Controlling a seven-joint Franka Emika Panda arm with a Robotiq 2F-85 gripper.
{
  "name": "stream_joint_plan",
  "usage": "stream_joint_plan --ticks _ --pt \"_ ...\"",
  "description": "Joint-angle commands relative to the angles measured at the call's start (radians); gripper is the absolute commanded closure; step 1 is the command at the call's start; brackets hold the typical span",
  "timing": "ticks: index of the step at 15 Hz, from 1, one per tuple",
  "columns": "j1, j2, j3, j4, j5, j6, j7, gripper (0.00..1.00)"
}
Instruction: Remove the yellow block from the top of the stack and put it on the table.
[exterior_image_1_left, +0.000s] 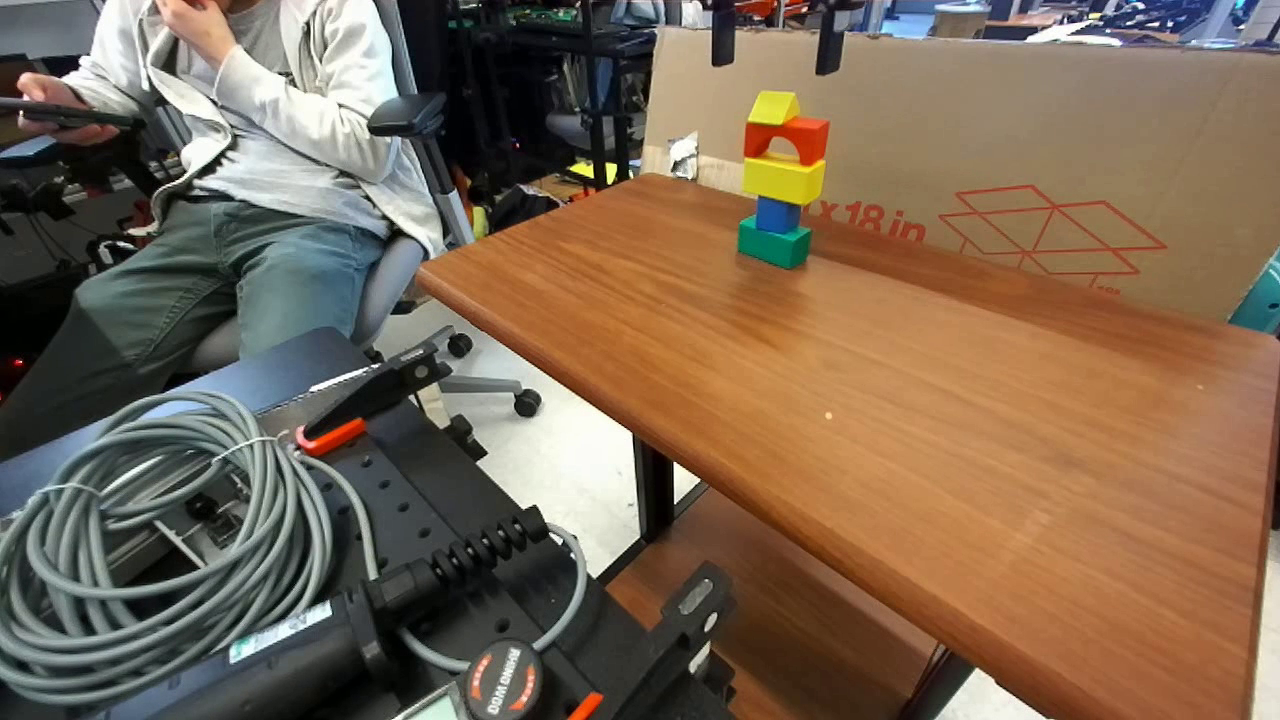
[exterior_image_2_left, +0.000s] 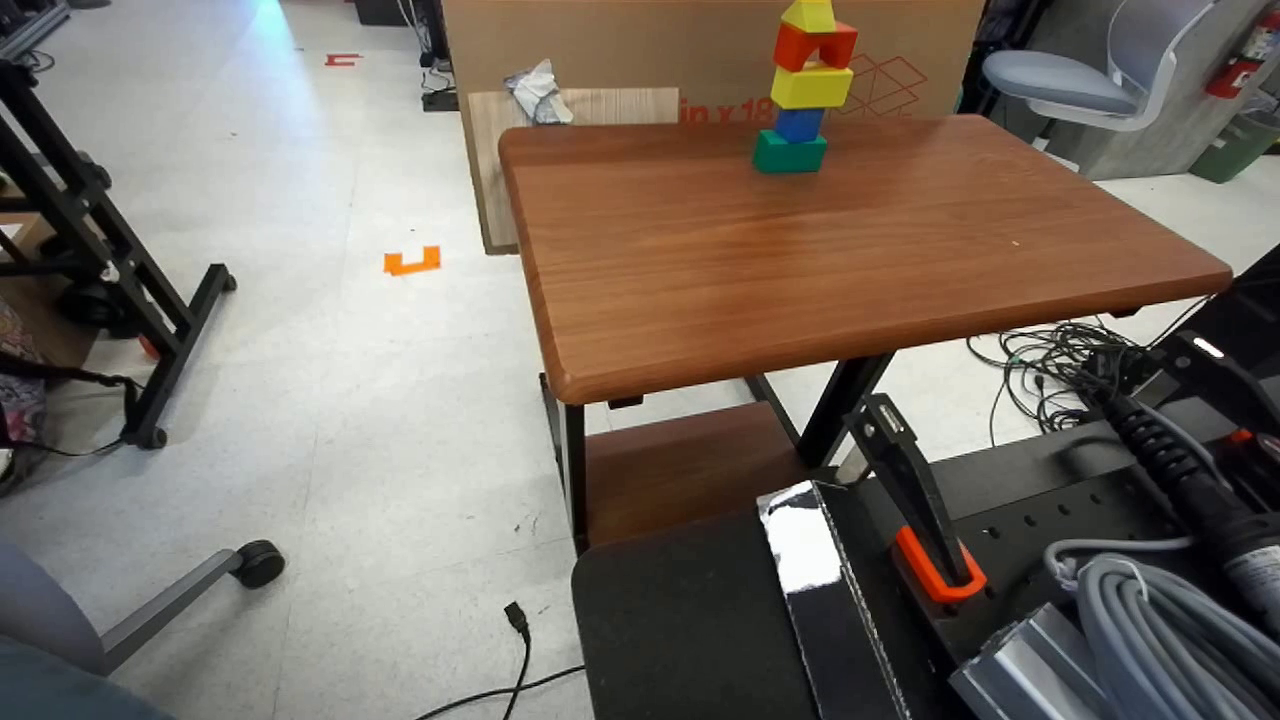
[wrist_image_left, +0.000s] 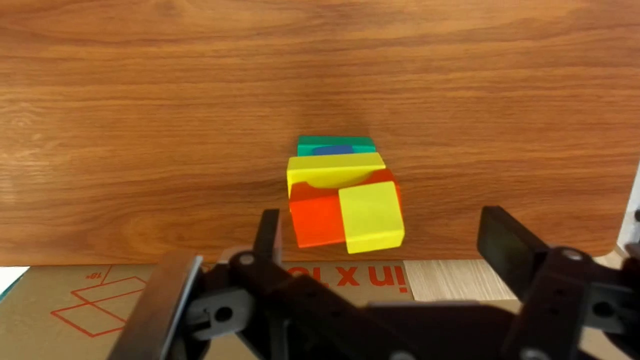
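Gripper (wrist_image_left: 381, 220) is filling the front of the wrist view, jaws standing wide apart and gripping nothing. The yellow block (wrist_image_left: 371, 212) is sitting on top of the stack (exterior_image_1_left: 783, 182), lying below the jaws and roughly midway between them. Its ridge is apparently running jaw to jaw, so imo the next move is just calling for going straight down

End effector (wrist_image_left: 382, 225): predominantly black. Two fingers (wrist_image_left: 507, 245) noted, blocky, with squared ends. One round grey screw (wrist_image_left: 572, 254) visible near the base of each. Grey plates (wrist_image_left: 222, 300) alongside, each pierced by a round dark hole. In an exterior view, fingertips (exterior_image_1_left: 722, 40) likewise black.
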Motion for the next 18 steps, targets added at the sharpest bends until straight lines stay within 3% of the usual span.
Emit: stream_joint_plan --ticks 1,6,7,8,11,18 --pt "0.006 0.047 0.000 0.058 -0.039 -0.037 -0.015 0.00" --pt "0.014 0.077 0.003 0.079 -0.054 -0.040 -0.023 0.00" --pt "0.015 0.080 0.003 0.082 -0.056 -0.040 -0.025 0.06" --pt "0.016 0.082 0.004 0.086 -0.057 -0.041 -0.028 0.26" --pt "0.016 0.084 0.004 0.090 -0.059 -0.041 -0.036 0.38" --pt "0.000 0.058 0.009 0.081 -0.040 -0.047 -0.060 0.92"
